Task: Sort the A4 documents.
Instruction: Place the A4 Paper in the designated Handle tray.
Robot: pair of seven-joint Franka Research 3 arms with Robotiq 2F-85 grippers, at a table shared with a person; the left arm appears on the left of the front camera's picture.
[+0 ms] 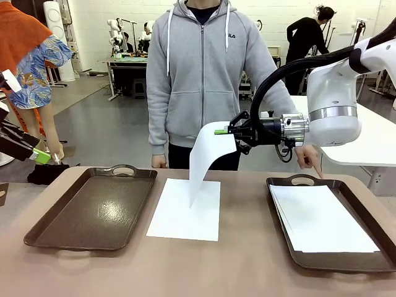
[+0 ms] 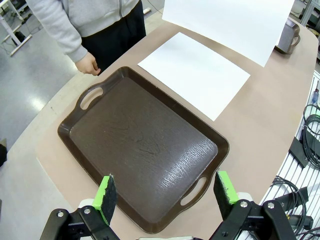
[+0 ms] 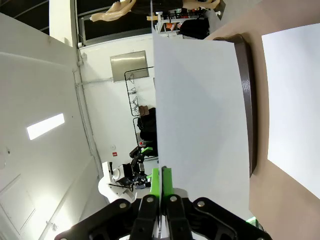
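right gripper point(image 1: 224, 130): jaws pinched flat on the top edge of held sheet point(image 1: 207, 158), paper btw the pads; sheet is hung off that pinch above table ctr, curled, lower corner at or just above sheet on table point(image 1: 185, 213); contact can't be told.

Step judged: held sheet to be carried to a tray; person's hand point(image 1: 307, 158) is pointed at the far handle of right tray point(image 1: 281, 185), so that is prob. the target.

To be done well:
- sheet to be lifted clear of the lower one before any traverse, so nothing is dragged
- traverse to be taken slow, as thin paper is easily flapped
- free edge to be laid first onto paper stack point(image 1: 322, 219) in that tray, squared to it
- release to be given only once most of the sheet is flat

left gripper point(image 2: 165, 192): jaws spread wide, nothing held; hovered over left tray point(image 2: 140, 150), which is bare.

Materials:
- docs: thin, plain white, matte, limp; bent under own weight off a one-edge pinch
- trays: dark brown, rectangular, rounded corners, raised rim, cut-out handle at each short end; grained bottom w/ slight gloss
- tabletop point(image 1: 247, 266): smooth, beige; paper judged likely to slide on it
- pads point(image 2: 106, 192): green, soft-looking
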